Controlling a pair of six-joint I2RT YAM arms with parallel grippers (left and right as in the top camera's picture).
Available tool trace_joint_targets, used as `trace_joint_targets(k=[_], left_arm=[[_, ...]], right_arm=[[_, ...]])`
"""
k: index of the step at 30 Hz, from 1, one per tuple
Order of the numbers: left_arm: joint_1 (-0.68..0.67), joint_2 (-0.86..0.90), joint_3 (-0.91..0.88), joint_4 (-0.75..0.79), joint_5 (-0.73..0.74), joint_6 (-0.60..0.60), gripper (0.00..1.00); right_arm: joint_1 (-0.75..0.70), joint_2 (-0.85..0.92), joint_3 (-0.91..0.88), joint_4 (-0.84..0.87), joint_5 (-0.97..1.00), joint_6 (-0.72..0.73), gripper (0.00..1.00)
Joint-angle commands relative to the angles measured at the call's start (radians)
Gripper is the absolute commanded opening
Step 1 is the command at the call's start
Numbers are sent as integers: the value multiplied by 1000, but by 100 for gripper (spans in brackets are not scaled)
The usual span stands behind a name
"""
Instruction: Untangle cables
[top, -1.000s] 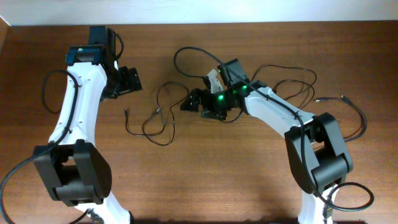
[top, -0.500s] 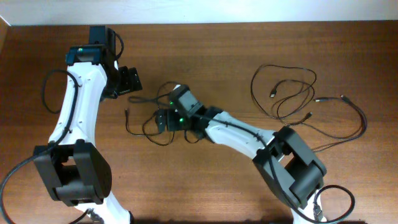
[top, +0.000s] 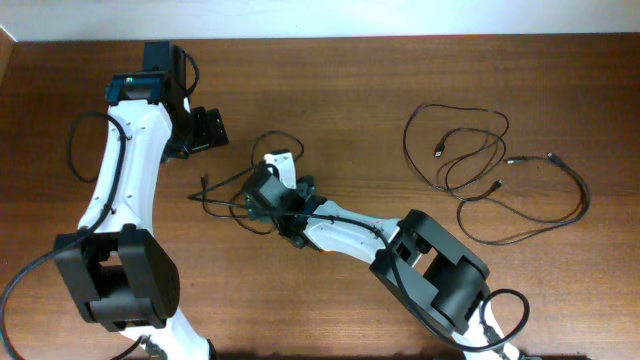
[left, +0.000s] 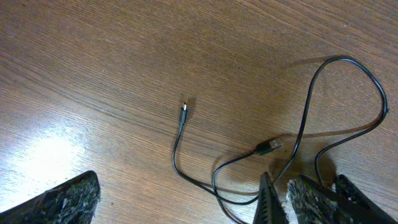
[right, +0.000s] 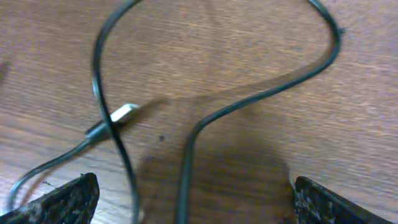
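Observation:
A small tangle of thin black cables (top: 268, 140) lies left of the table's middle, with one plug end (top: 203, 181) pointing to the back. My right gripper (top: 262, 200) hovers low over this tangle, open. In the right wrist view two cable strands (right: 186, 168) run between its fingers (right: 62, 202), beside a silver-tipped plug (right: 124, 113). My left gripper (top: 208, 130) hangs open up and to the left of the tangle, holding nothing. The left wrist view shows the same cable (left: 177, 155), its small plug (left: 184, 109) and a connector (left: 268, 147). More looped cables (top: 455, 135) lie apart at the right.
A long cable (top: 560, 205) curves near the right edge of the wooden table (top: 330, 90). The right arm's link (top: 350, 225) stretches across the middle. A thick robot cable (top: 72, 150) loops beside the left arm, and another (top: 510, 300) lies at the right arm's base.
My right arm has swung from the table's middle leftwards onto the small tangle, leaving the looped cables lying at the right. The tangle has stayed where it was. My left arm has stayed still.

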Motion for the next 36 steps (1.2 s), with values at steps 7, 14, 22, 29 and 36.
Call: trace_joint_targets(k=[7,14,22,29,36], left_arm=[[0,-1,19,-1,-11,-13,99],[0,-1,19,-1,-11,-13,99],[0,-1,19,-1,-11,-13,99],[0,-1,19,-1,-11,-13,99],[0,-1,19,-1,-11,-13,99]], right_arm=[[-71,42,-10,-121,26,-11,92],[-122,-36,-9,-212,-2,-22,93],[-122,-41,34,-181,-249,-217,81],[-122,-39,34,-184,-206,-217,30],[-127,-40,34,-258,-55,-299,4]])
